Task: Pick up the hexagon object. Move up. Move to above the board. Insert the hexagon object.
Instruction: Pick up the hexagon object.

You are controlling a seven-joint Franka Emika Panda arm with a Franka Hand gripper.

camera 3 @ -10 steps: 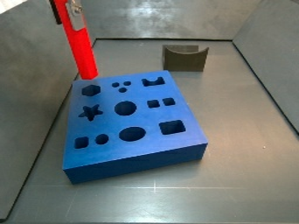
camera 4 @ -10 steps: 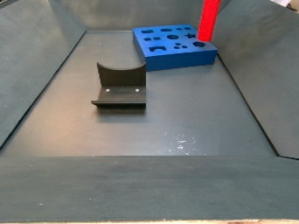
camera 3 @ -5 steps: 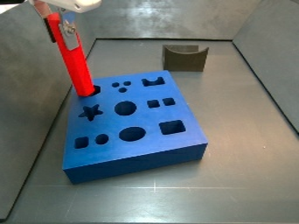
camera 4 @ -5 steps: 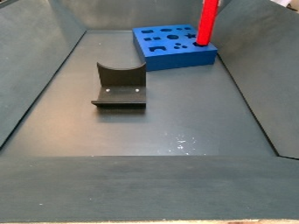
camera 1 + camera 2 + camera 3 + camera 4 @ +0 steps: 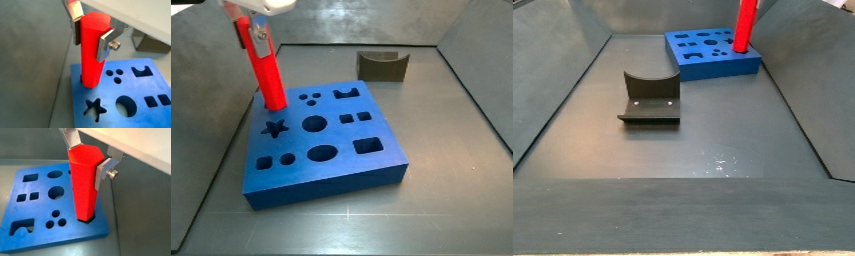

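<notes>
The hexagon object (image 5: 265,75) is a tall red bar standing nearly upright, with its lower end just over the hexagon hole at a far corner of the blue board (image 5: 345,165). My gripper (image 5: 254,38) is shut on the bar's upper part. Both wrist views show the bar (image 5: 92,60) (image 5: 83,188) clamped between the silver fingers (image 5: 105,45) (image 5: 103,174), and its foot just over the board's hole (image 5: 85,219). The gripper (image 5: 91,34) (image 5: 87,158) sits above the board's edge. In a side view the bar (image 5: 743,25) rises above the board (image 5: 700,60).
The dark fixture (image 5: 649,97) with a curved notch stands on the grey floor apart from the board; it also shows in a side view (image 5: 382,65). Grey walls enclose the floor. The board's cut-outs, such as the star (image 5: 273,127) and circles, hold nothing.
The gripper has come down with the red bar. The bar's lower end, which was above the board's corner, has come to just over the hexagon hole.
</notes>
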